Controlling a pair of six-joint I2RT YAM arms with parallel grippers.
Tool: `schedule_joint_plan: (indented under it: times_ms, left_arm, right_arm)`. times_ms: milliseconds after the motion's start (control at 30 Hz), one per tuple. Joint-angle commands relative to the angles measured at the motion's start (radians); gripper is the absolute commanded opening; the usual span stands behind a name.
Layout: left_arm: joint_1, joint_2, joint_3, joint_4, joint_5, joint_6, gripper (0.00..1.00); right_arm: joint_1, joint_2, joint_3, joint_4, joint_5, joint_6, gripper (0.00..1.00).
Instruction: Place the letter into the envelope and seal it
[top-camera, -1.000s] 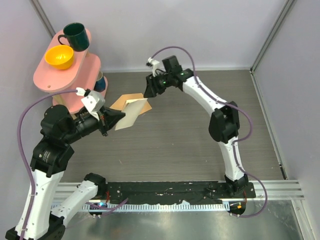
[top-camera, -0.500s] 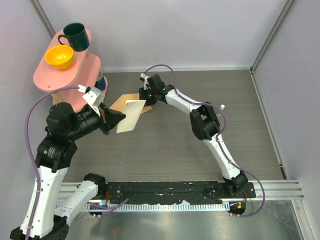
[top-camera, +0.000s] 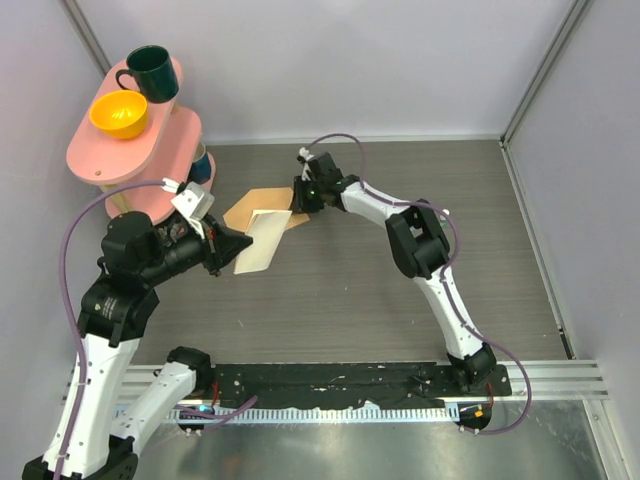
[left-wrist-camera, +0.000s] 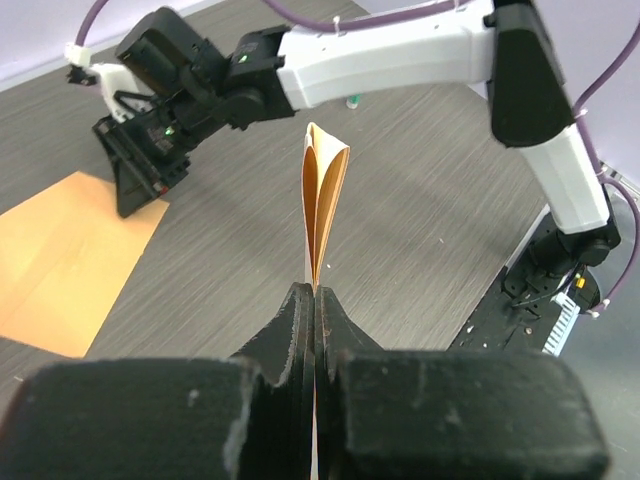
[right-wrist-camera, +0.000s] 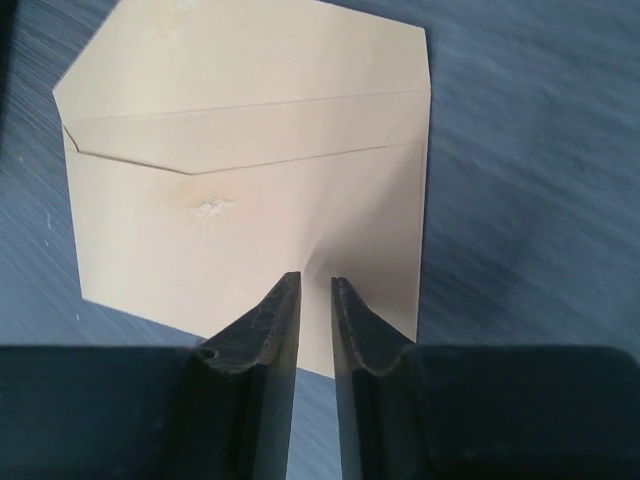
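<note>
The envelope (top-camera: 250, 205) lies flat on the table left of centre, its flap (right-wrist-camera: 250, 60) open and pointing away from my right wrist. My right gripper (top-camera: 303, 198) is down at its right end. In the right wrist view its fingertips (right-wrist-camera: 315, 278) stand a narrow gap apart over the envelope (right-wrist-camera: 250, 200) near its edge, with nothing between them. My left gripper (top-camera: 238, 243) is shut on the cream letter (top-camera: 264, 240), held above the table just in front of the envelope. The left wrist view shows the folded letter (left-wrist-camera: 322, 200) edge-on from the closed jaws (left-wrist-camera: 316, 292).
A pink three-tier stand (top-camera: 130, 150) at the back left carries a yellow bowl (top-camera: 119, 113) and a dark green mug (top-camera: 152, 72); a blue cup (top-camera: 203, 165) sits on its lowest tier. Grey walls close the back and sides.
My right gripper has come down and left onto the envelope's right end. My left gripper has shifted the letter slightly toward the near side.
</note>
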Motion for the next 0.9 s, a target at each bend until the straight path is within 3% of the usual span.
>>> schedule_joint_plan:
  times_ms: [0, 200, 433, 533, 667, 833, 867]
  left_arm:
    - [0.006, -0.005, -0.024, 0.007, 0.009, 0.015, 0.00]
    - [0.006, 0.021, -0.041, -0.080, 0.161, 0.102, 0.00]
    - [0.004, 0.018, -0.055, -0.190, 0.235, 0.180, 0.00]
    - [0.004, 0.018, -0.069, -0.207, 0.255, 0.194, 0.00]
    - [0.003, 0.015, -0.073, -0.212, 0.276, 0.207, 0.00]
    - [0.004, 0.018, -0.076, -0.194, 0.278, 0.208, 0.00]
    - [0.003, 0.018, -0.078, -0.189, 0.267, 0.207, 0.00]
  right_arm:
    - [-0.043, -0.131, -0.183, -0.095, -0.015, 0.008, 0.21]
    - [-0.061, -0.434, -0.587, -0.089, -0.047, -0.002, 0.17]
    - [-0.076, -0.755, -1.075, -0.095, -0.059, -0.015, 0.16]
    - [-0.087, -0.821, -1.157, -0.107, -0.062, -0.072, 0.15]
    - [-0.089, -0.979, -1.136, -0.172, -0.104, -0.175, 0.18]
    - [-0.118, -1.122, -1.045, -0.278, -0.121, -0.265, 0.35]
    - [-0.136, -1.136, -1.042, -0.287, -0.121, -0.275, 0.47]
